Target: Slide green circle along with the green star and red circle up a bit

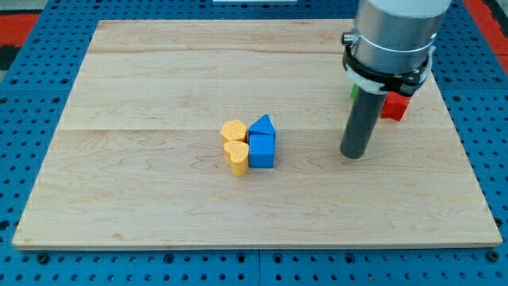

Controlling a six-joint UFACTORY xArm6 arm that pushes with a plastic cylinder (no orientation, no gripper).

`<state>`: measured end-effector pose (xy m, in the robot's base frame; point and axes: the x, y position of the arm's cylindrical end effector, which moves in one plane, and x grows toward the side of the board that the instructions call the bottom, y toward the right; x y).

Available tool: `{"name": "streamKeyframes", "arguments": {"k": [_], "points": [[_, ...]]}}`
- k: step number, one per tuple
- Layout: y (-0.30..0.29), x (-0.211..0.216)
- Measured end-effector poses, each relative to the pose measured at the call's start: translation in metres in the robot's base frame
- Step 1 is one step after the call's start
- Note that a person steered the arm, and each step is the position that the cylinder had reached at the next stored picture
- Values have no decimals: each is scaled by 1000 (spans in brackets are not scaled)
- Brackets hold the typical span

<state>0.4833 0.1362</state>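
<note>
The wooden board [159, 199] fills nearly the whole view, and our arm [394, 36] comes down over its two o'clock region. There is no claw to be apart or together here: the arm ends in a plain dark rod, and my tip [353, 156] rests on the board at about three o'clock from centre.

The task's blocks lie mostly hidden behind the arm. A red block [394, 106], shape unclear, shows at one o'clock from my tip, and a green sliver [354, 90] peeks out at twelve; we cannot tell circle from star, nor see a third piece.

Near the centre sit a blue triangle [263, 125], a blue square [261, 151] and two yellow blocks [232, 130] [236, 156], touching.

We judge the risk to be an off-centre push toward twelve o'clock: the hidden blocks could fan apart, or slip off the nearby far edge.
</note>
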Motion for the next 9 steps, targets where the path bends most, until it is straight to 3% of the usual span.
{"name": "streamKeyframes", "arguments": {"k": [9], "points": [[10, -90]]}}
